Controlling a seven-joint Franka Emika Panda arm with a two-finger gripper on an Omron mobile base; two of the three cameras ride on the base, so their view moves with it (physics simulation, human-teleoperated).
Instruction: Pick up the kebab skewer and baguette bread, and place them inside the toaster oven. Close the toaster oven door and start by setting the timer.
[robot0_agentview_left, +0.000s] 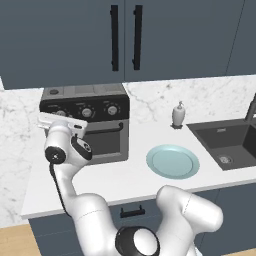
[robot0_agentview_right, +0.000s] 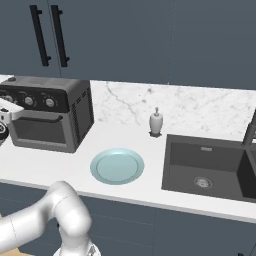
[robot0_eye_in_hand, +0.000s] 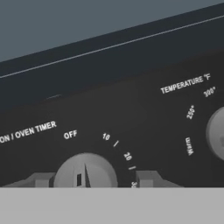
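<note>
Left base view
Toaster oven (robot0_agentview_left: 90, 125): stands on the counter (robot0_agentview_left: 125, 180) against the marble wall, long side running left to right, front facing out into the room.
Oven door (robot0_agentview_left: 102, 140): up and shut, its black bar handle (robot0_agentview_left: 102, 128) lying level across the top of the glass.
Gripper (robot0_agentview_left: 56, 119): up against the left end of the black knob panel; I cannot tell from here how the jaws stand.
Plate (robot0_agentview_left: 172, 161): pale blue, on the counter to the right of the oven, well apart from it.

Right base view
Toaster oven (robot0_agentview_right: 50, 120): at the left, vented side wall turned toward the sink (robot0_agentview_right: 210, 170).
Soap bottle (robot0_agentview_right: 156, 121): by the wall, between oven and sink.

Hand view
Timer knob (robot0_eye_in_hand: 85, 173): its pointer ridge stands almost straight up the picture, aimed between OFF and 10.
Fingertips (robot0_eye_in_hand: 146, 178): one on either side of the knob, jaws apart; whether they touch it I cannot tell.
Temperature knob (robot0_eye_in_hand: 216, 133): at the right edge.
</note>
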